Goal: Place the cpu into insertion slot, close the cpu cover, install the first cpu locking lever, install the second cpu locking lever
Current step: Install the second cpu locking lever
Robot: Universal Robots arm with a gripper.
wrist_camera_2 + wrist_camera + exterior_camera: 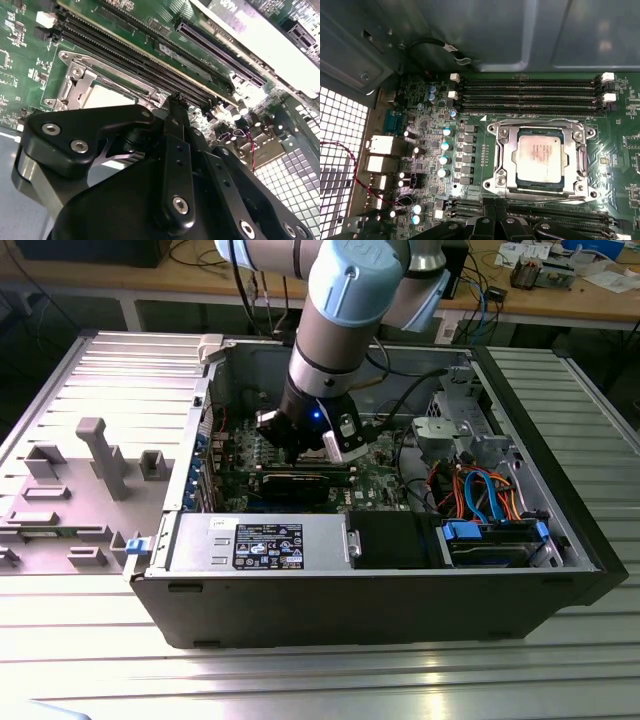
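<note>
The cpu [540, 155], a dull silver square, lies in the insertion slot [493, 186] on the green board. The cpu cover [506, 159], a silvery frame, lies flat around it. In the second wrist view the cpu [107, 95] and the cover [75, 82] show just beyond the black fingers. My gripper [495, 220] hangs low over the board at the socket's edge beside the memory slots, fingers together with nothing seen between them. In the exterior view the gripper [300, 452] is deep inside the open computer case. Its fingertips [175, 102] end close to the socket's corner.
Long black memory slots [530, 92] run on both sides of the socket. A black graphics card [300, 480] lies close to the gripper. A power supply [260, 540], a drive cage [490, 540] and loose cables [480, 490] crowd the case. A grey fixture [100, 455] stands on the exterior view's left.
</note>
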